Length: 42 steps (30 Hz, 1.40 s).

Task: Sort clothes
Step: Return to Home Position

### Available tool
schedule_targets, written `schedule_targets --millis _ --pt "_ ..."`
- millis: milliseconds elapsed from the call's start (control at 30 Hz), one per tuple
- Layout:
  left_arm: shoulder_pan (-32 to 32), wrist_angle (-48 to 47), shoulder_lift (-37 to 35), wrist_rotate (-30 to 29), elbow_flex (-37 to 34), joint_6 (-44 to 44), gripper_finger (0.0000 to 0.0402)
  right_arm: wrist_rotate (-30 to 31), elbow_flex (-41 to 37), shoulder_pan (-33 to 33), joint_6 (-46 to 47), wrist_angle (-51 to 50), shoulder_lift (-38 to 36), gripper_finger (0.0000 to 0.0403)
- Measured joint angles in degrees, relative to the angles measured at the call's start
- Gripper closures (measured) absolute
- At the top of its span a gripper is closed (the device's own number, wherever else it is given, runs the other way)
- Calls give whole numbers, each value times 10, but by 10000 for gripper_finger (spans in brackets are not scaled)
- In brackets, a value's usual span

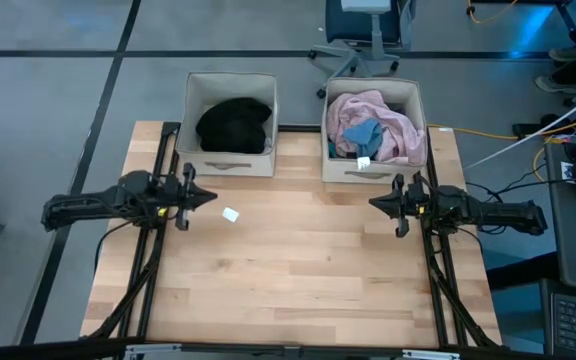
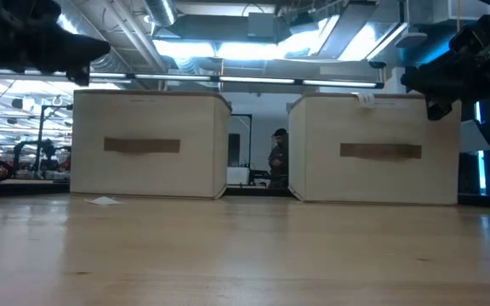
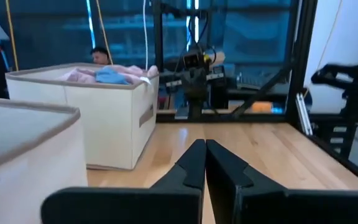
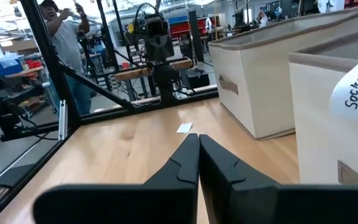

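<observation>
Two beige fabric bins stand at the table's far edge. The left bin (image 1: 231, 123) holds black clothes (image 1: 234, 124). The right bin (image 1: 375, 130) holds a pink garment (image 1: 388, 118) with a blue piece (image 1: 361, 134) on it; both show again in the left wrist view as pink and blue cloth (image 3: 107, 74) above the rim. My left gripper (image 1: 211, 197) hangs shut and empty at the table's left side, pointing level toward the right. My right gripper (image 1: 374, 203) hangs shut and empty at the right side, pointing level toward the left.
A small white tag (image 1: 231, 214) lies flat on the wood near the left gripper, also seen as a white scrap (image 4: 184, 127). A label reading "Socks" (image 4: 356, 96) sticks on the right bin. Black frame rails (image 1: 158, 260) run along both table sides. A person (image 4: 67, 37) stands beyond the table.
</observation>
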Motion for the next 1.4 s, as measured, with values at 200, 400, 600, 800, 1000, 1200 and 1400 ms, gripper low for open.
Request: schedule_targets --millis 200,400,600,800,1000,1200,1400 --pt "0 63 -23 -11 -69 -27 399 0 0 0 0 0 0 391" --pt "0 22 -28 -29 -69 11 399 1 0 0 0 1 0 391" --pt "1 20 -25 -32 -69 14 396 0 -1 0 0 1 0 391" --pt "0 20 -25 -32 -69 14 400 1 -1 0 0 2 0 391" --pt "1 20 -25 -32 -69 16 395 1 -1 0 0 2 0 391" --pt "1 19 -25 -32 -69 15 400 1 -1 0 0 2 0 391" --pt "1 19 -25 -32 -69 13 395 1 -1 0 0 2 0 391"
